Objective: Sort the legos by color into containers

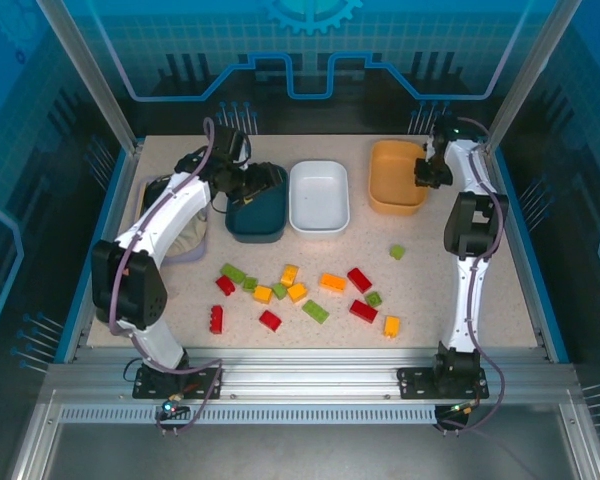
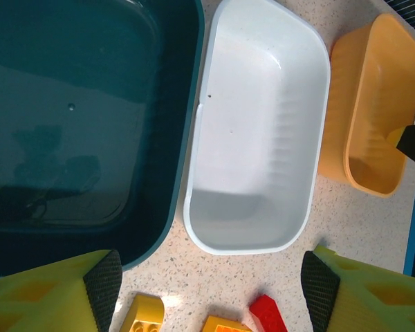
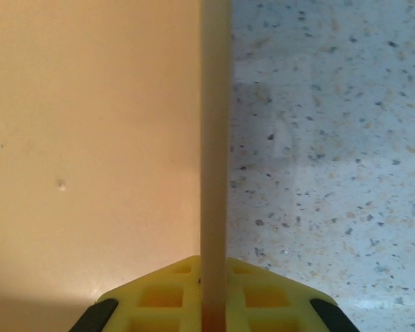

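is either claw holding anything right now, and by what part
The right claw is shut on the orange tray, pinching the rim of its side wall. The left claw is open and holds nothing.

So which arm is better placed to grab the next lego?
Left, probably. The left gripper is open by the teal tray, with legos right beside it; the right gripper sits astride the wall of the orange tray, farther from them.
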Tool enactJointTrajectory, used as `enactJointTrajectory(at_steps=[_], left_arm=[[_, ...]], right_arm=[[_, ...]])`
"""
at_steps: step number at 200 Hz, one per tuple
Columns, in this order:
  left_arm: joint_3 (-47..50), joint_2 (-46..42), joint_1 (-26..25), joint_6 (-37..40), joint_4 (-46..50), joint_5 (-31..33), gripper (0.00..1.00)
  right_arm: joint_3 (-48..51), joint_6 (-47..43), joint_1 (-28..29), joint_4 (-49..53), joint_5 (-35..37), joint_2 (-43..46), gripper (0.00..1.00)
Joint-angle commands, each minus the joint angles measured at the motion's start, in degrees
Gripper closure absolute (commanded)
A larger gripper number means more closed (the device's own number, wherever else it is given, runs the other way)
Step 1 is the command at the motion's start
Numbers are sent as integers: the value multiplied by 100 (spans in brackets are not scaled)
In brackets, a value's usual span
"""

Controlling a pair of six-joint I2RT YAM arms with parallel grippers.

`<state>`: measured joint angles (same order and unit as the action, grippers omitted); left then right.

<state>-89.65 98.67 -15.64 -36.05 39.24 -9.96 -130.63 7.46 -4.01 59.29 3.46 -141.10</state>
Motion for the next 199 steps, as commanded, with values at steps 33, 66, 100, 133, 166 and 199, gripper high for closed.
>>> enactJointTrajectory(at_steps=[33,66,100,133,166,199], left_arm=[[301,-364,-47,111,66,-83,28],[461,-497,-45,189,57,-72,28],[609,-633,-51,323,119,-13,28],[720,-718,-53,321,88,-62,28],[670,-835,-185,360,99,-171,27],[992,-1164,-514,281,-217,-491,26]], right_arm=[[1283,-147,523,-230,165,977,93],[1831,-159,824,-409,111,1275,94],[2175,-45,1002,-499,22,1554,93],[2553,241,997,-618,44,1915,79],[3006,737,944,-812,130,2760,47],[4522,1842,946,-1274,209,4207,45]])
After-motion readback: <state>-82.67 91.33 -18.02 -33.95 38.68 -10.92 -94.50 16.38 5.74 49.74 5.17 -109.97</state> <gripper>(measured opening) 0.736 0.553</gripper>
